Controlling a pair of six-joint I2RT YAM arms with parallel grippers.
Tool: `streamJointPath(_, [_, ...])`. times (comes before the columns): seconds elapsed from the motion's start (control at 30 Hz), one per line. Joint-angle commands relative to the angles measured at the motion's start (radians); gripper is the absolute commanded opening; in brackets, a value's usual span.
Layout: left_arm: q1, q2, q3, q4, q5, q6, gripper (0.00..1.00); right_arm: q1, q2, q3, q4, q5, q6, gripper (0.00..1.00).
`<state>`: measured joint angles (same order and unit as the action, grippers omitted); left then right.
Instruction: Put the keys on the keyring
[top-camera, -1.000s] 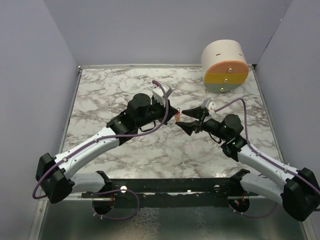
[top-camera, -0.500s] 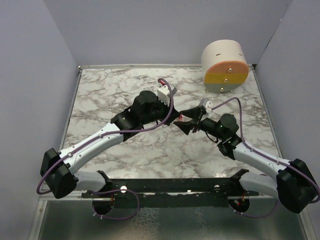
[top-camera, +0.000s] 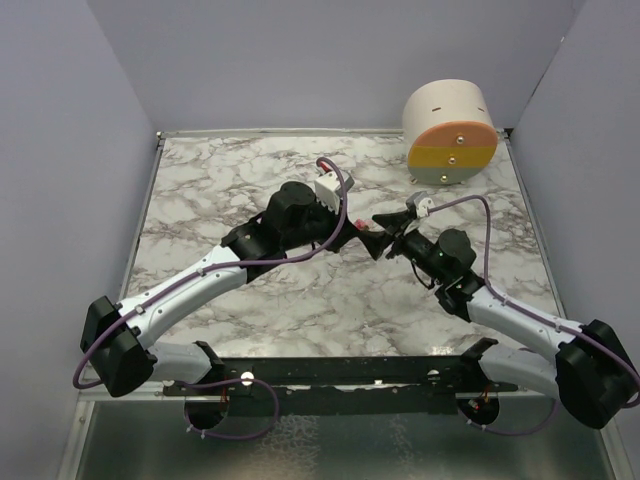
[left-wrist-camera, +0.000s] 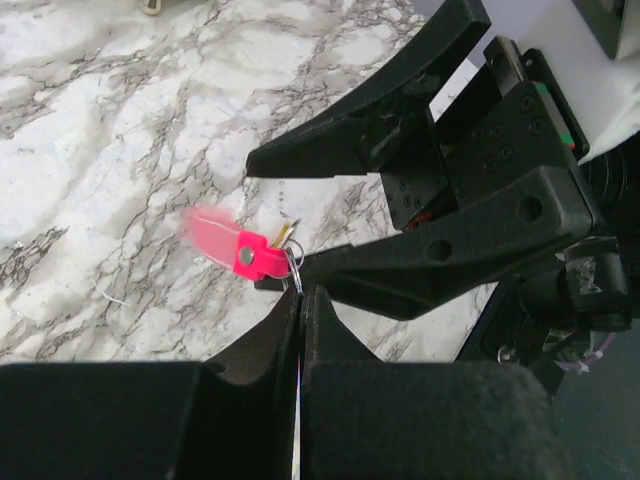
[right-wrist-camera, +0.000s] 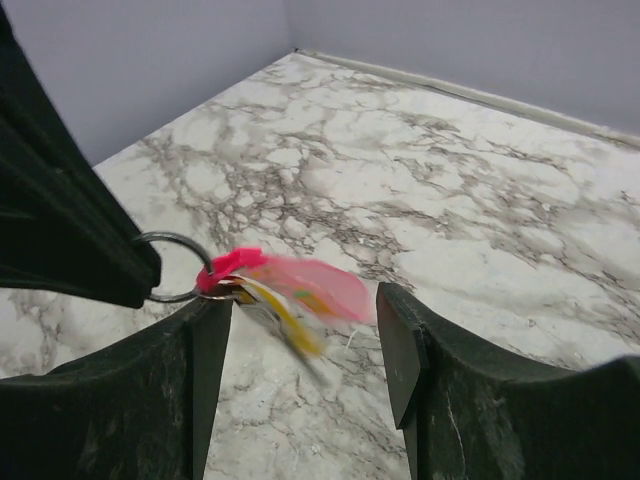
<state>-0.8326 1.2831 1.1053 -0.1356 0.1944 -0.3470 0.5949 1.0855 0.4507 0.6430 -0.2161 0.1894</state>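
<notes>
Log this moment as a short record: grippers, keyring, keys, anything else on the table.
left gripper: shut, pinching keyring
right gripper: open, one jaw either side of pink key and yellow key
pink key: hangs from keyring, blurred
yellow key: beside pink key at the ring, blurred
height: ring and keys held above table
cylinder: far right corner, apart from both arms

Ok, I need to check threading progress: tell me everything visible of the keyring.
The thin silver wire keyring is a small round loop, pinched at one edge by the shut left end effector, clear of the marble table. A blurred pink key and yellow key hang from it, between the fingers of the open right end effector.
</notes>
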Motion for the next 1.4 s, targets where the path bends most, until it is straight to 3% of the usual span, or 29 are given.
streamJointPath(0.0, [-0.008, -0.001, 0.022, -0.085, 0.038, -0.017, 0.00, -0.007, -0.025, -0.004, -0.008, 0.156, -0.005, 0.60])
streamJointPath(0.7, [-0.011, 0.036, 0.063, -0.171, 0.040, -0.005, 0.00, -0.007, -0.107, -0.016, -0.052, 0.191, -0.031, 0.59])
streamJointPath(1.2, [-0.004, 0.175, 0.304, -0.382, -0.033, 0.100, 0.00, -0.007, -0.116, 0.000, -0.096, 0.107, -0.087, 0.56])
streamJointPath(1.37, [0.012, 0.219, 0.387, -0.453, -0.026, 0.127, 0.00, -0.008, -0.144, -0.021, -0.076, 0.089, -0.099, 0.43])
